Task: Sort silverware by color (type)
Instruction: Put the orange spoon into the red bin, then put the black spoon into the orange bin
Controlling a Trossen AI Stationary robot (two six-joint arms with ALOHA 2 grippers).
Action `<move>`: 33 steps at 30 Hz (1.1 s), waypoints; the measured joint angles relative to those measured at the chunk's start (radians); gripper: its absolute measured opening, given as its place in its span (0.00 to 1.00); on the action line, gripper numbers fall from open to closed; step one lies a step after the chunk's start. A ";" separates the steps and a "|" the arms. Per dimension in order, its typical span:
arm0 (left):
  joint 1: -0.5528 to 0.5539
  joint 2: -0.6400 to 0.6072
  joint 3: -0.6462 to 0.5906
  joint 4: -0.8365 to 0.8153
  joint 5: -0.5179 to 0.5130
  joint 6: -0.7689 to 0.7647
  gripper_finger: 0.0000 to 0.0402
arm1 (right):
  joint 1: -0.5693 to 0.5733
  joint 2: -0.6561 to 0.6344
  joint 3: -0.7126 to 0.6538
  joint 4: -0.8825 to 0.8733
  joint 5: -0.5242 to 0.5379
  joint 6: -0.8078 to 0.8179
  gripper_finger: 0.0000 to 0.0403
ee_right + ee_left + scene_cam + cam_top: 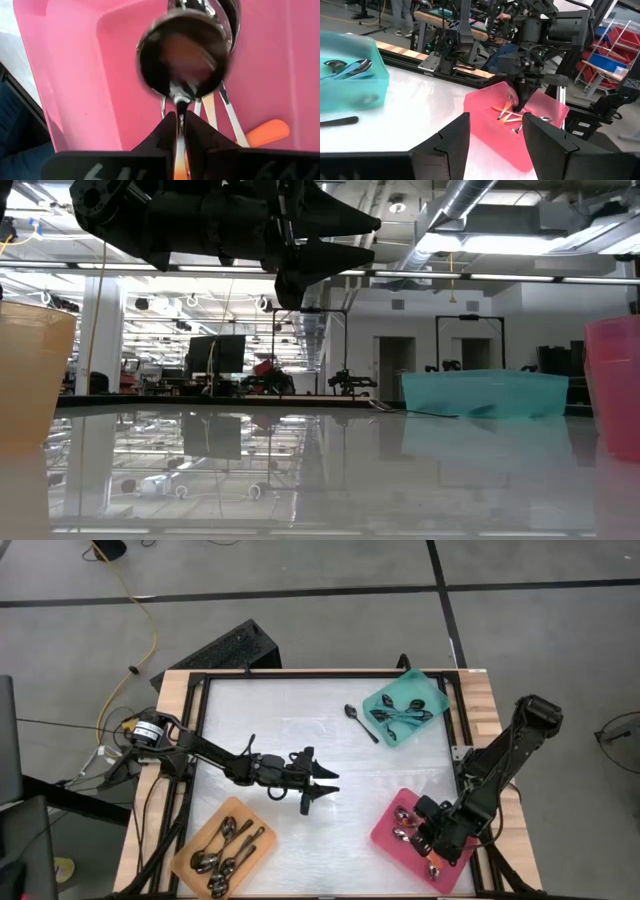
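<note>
- A glossy white tabletop (300, 730) in a light wooden frame is set in an open workshop with a grey floor; the low view shows it mirroring the room.
- Three shallow plastic trays are kept apart so each spoon type has its own place: an orange tray (190, 852) at the near left corner, a teal tray (425, 690) toward the far right corner, a pink tray (385, 830) at the near right corner.
- One dark-handled metal spoon (361, 723) is left unsorted on the bare surface, just beside the teal tray.
- The right gripper (181, 131) is lowered into the pink tray, its fingers nearly closed on the thin neck of a shiny round-bowled spoon (182, 59), apparently to place it with the orange-handled ones.
- The left gripper (318, 783) is held empty above mid-table, fingers parted.
</note>
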State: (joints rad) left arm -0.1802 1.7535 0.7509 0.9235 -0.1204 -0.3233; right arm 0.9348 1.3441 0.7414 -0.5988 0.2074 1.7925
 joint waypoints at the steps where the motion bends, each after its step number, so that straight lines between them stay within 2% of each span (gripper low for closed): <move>1: 0.000 0.000 0.000 -0.001 0.000 0.000 0.41 | 0.000 0.000 0.000 0.000 0.000 -0.009 0.12; 14: 0.000 0.000 0.000 0.000 0.000 0.000 0.41 | -0.001 -0.016 0.000 0.009 -0.017 -0.037 0.22; 24: 0.000 0.000 0.000 0.006 0.000 -0.034 0.41 | -0.045 -0.156 0.000 0.079 -0.048 -0.111 0.23; 27: 0.000 0.000 0.000 0.014 0.000 -0.061 0.41 | -0.067 -0.202 0.000 0.107 -0.006 -0.163 0.23; 33: 0.000 0.000 0.021 0.011 0.001 -0.073 0.41 | -0.162 -0.282 0.000 0.192 0.154 -0.378 0.23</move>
State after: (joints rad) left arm -0.1799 1.7535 0.7717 0.9344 -0.1197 -0.3962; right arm 0.7730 1.0617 0.7415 -0.4068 0.3609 1.4144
